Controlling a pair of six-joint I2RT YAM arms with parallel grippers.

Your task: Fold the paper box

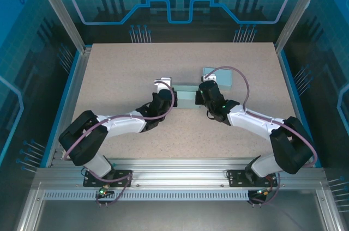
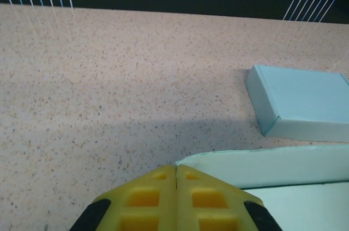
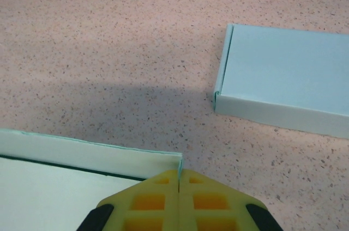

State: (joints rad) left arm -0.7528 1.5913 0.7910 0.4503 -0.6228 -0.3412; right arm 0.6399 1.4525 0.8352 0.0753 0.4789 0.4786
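Box (image 1: pixel 188 96) mid-table between both arms. Left gripper (image 2: pixel 176 168) and right gripper (image 3: pixel 179 172) both closed tight at opposite ends of far wall (image 3: pixel 82 156), probably to stand it up. Paper nipped in both. Second box (image 3: pixel 283 73) lies just beyond.

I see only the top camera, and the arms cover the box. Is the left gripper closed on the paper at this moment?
Observer: Yes. In the left wrist view the left gripper is shut, and one end of the paper box wall runs into its closed seam.
Operator: And the right one?
Observer: The right gripper is shut the same way on the wall's other end.
Operator: Does the second box touch that wall?
Observer: No. The second box lies apart, with bare table between them.
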